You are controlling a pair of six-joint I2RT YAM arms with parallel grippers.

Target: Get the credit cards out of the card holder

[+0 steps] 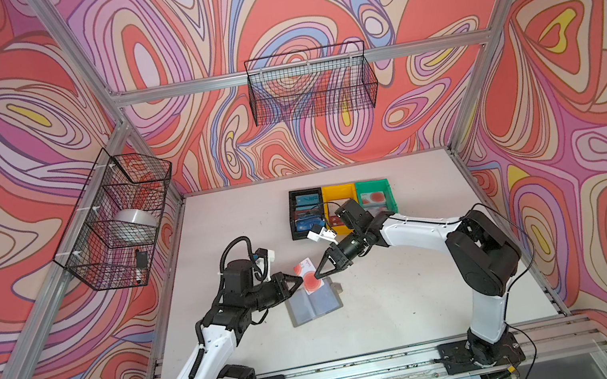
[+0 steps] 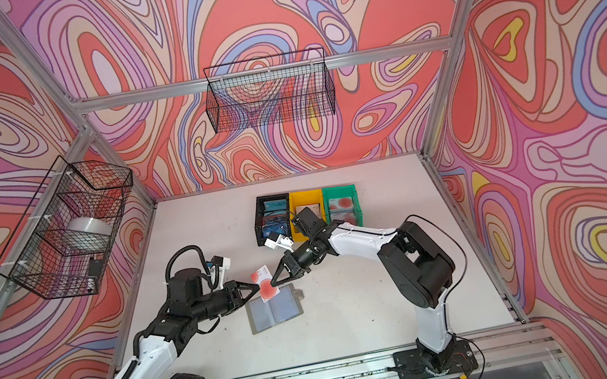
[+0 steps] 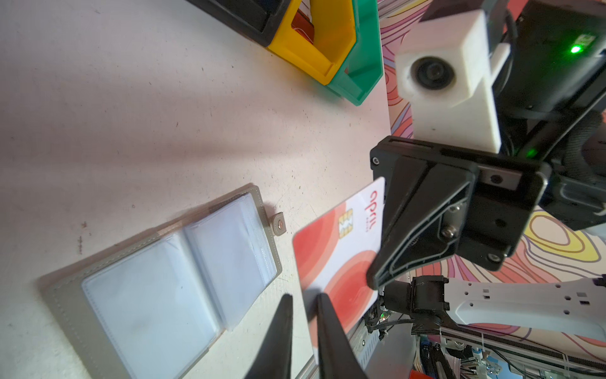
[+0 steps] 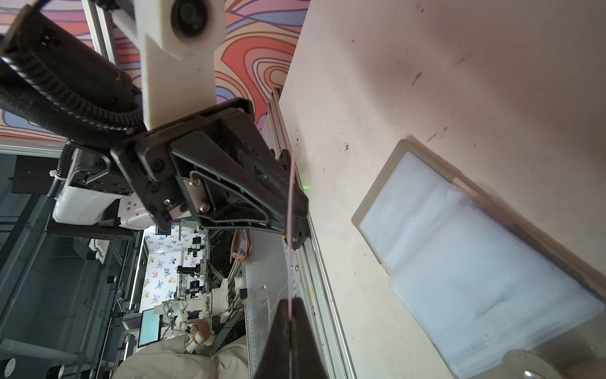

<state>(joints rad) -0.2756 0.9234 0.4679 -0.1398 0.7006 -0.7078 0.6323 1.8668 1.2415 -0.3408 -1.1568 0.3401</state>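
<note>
Credit card: a pale card with red circles and a chip, raised off the worktop over the far edge of the card holder, between the two pincer tips.
Right pincer: closed on the right side of the card. In the right wrist view the card's thin edge runs straight in between the pressed fingers.
Left pincer: jaws a narrow gap apart at the card's left edge. Contact with the card cannot be confirmed.
Card holder: grey, lying open and flat near the middle of the worktop, clear pockets facing up.
Snap tab: projects from the right edge of the holder, flat on the worktop.
Bins: black bin, yellow bin and green bin, left to right in a touching row at the far side.
Bin contents: blue cards in the black bin, a dark red card in the yellow bin, pale red-circle cards in the green bin.
</note>
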